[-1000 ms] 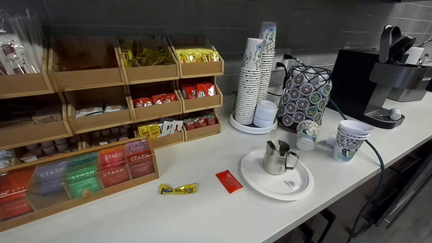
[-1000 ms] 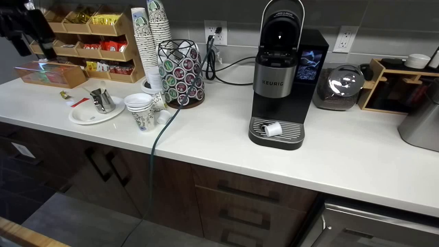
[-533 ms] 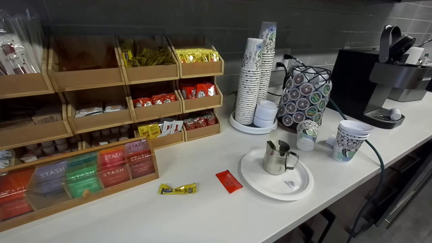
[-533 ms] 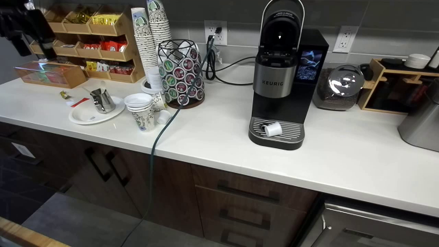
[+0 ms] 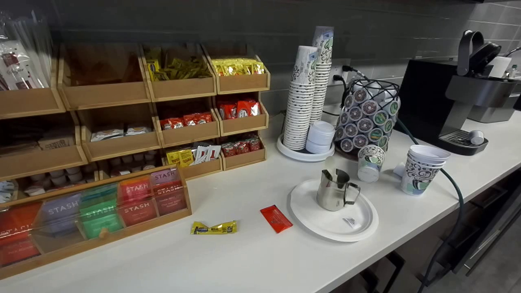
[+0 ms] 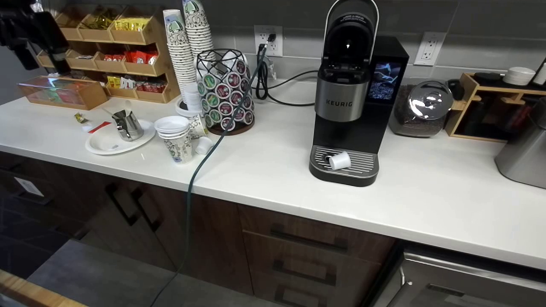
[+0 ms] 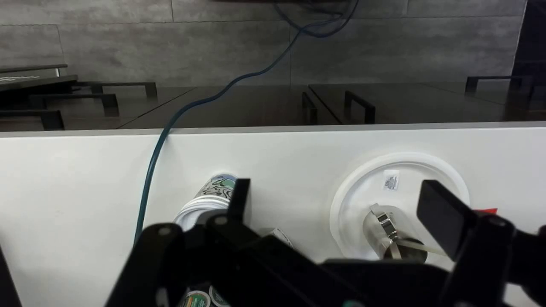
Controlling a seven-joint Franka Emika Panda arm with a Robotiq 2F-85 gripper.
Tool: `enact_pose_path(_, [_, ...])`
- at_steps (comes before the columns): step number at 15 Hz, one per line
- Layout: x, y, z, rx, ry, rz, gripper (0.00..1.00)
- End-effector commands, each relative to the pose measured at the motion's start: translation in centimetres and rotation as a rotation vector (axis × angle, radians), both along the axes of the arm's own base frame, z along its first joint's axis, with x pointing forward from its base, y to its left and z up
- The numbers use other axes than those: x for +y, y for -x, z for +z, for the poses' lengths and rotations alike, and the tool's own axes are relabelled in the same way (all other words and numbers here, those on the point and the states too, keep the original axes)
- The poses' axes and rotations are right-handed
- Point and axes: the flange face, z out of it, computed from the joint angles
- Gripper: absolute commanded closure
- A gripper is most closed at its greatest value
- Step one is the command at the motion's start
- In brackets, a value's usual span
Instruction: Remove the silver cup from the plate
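The silver cup (image 5: 331,197) stands upright on the white plate (image 5: 317,228), with its handle out to one side and light stir sticks in it. The cup (image 6: 129,128) and plate (image 6: 99,147) also show in an exterior view near the counter's left end. My gripper (image 6: 46,64) hangs in the air at that view's upper left edge, well above the counter. In the wrist view my gripper (image 7: 337,200) is wide open with nothing between its pads. The cup (image 7: 374,232) shows below, nearer the right finger, its top partly hidden by the gripper body. The plate (image 7: 409,189) lies under it.
A short paper cup stack (image 5: 421,173) and a tipped paper cup (image 5: 370,162) stand beside the plate. A coffee pod rack (image 5: 366,118) and tall cup stacks (image 5: 301,101) are behind. A red packet (image 5: 276,218) and yellow packet (image 5: 213,228) lie near. A cable (image 6: 200,166) crosses the counter edge.
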Motion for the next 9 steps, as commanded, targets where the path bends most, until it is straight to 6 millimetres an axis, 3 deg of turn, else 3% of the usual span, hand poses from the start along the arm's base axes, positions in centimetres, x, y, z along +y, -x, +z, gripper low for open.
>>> enact_pose_path(1, [0.01, -0.01, 0.06, 0.001, 0.000, 0.000, 0.00])
enact_pose_path(8, [0.01, -0.01, 0.06, 0.001, 0.000, 0.000, 0.00])
enact_pose_path(9, [0.98, -0.85, -0.41, -0.009, -0.017, 0.002, 0.00])
